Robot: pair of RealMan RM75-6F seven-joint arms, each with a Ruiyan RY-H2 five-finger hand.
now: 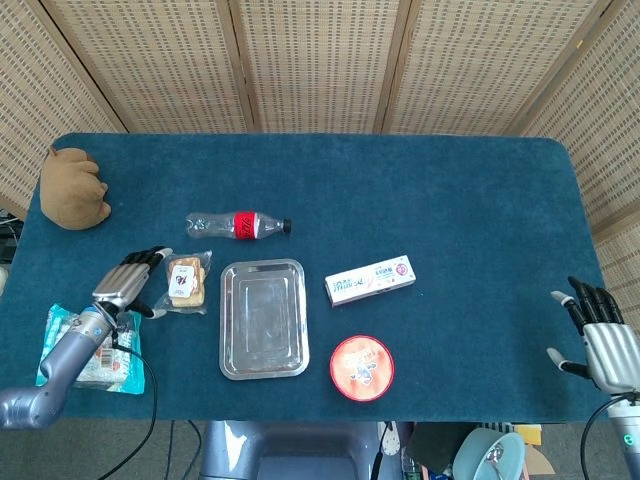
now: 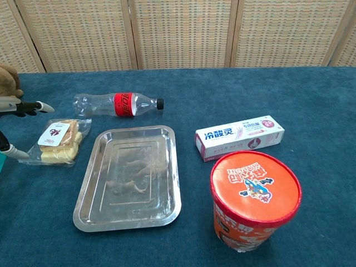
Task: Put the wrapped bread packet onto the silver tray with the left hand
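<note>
The wrapped bread packet, clear film with a white and red label, lies flat just left of the silver tray. My left hand hovers right beside the packet's left edge, fingers spread and holding nothing. In the chest view its fingertips reach over the packet's upper left corner and its thumb lies by the lower left corner. The tray holds nothing. My right hand stays open at the table's near right corner, far from the task objects.
A plastic cola bottle lies behind the tray. A toothpaste box and an orange-lidded noodle cup sit right of it. A snack packet lies under my left forearm; a brown plush toy sits far left.
</note>
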